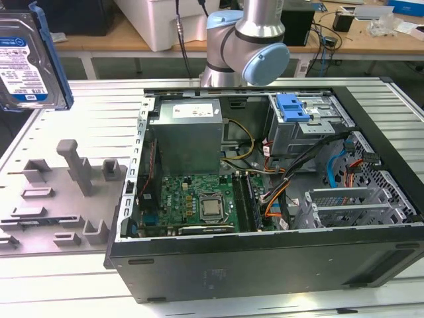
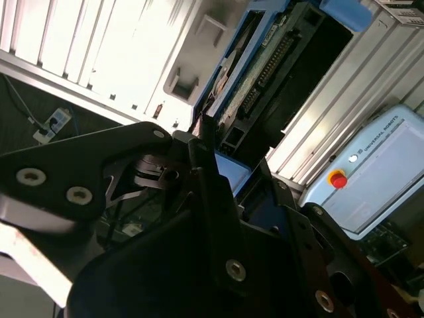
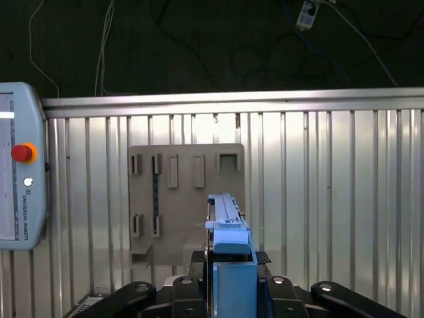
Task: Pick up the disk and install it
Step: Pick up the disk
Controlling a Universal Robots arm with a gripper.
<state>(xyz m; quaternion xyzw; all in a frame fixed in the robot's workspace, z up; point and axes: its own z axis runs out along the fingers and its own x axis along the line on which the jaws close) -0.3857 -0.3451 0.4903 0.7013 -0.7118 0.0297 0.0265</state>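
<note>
The disk (image 1: 26, 59), a silver drive with a white-and-blue label and a blue frame, hangs in the air at the exterior view's upper left, above the slatted table. In the first wrist view I see the disk (image 3: 228, 248) edge-on, standing upright between my gripper (image 3: 228, 265), whose black fingers press on both of its sides. In the second wrist view the disk's connector edge (image 2: 258, 86) juts out past the gripper's black body. Directly below the held disk lies a grey fixture plate (image 3: 185, 192) with slots.
An open computer case (image 1: 371, 265) lies on the table at the exterior view's right, with a drive cage and blue tab (image 1: 295, 109), a grey power supply box (image 1: 189, 132) and a green board (image 1: 192, 202). The grey fixture plate (image 1: 59, 192) lies left of it. A teach pendant (image 3: 20, 165) lies on the table beside the plate.
</note>
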